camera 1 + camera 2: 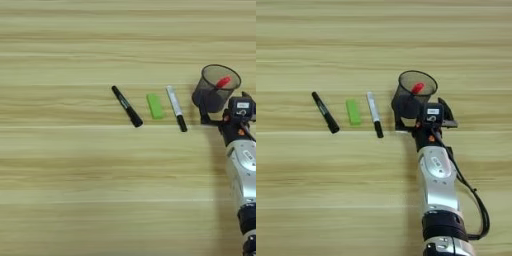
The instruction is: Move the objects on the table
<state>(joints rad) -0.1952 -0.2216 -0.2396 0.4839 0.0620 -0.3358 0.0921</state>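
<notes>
A black mesh cup (406, 102) stands on the table (75, 175) with a slim red marker (417, 88) leaning inside it. My right gripper (425, 124) is at the cup's near side, open, one black finger (398, 123) by the cup's lower left and the other out to the right; nothing is held. Left of the cup, in a row, lie a white-grey marker with a black cap (374, 114), a small green block (353, 111) and a black marker (325, 119).
My silver forearm (437, 180) runs from the bottom edge up to the cup, with a black cable (476, 200) looping on its right. The three lying items are spaced a few centimetres apart.
</notes>
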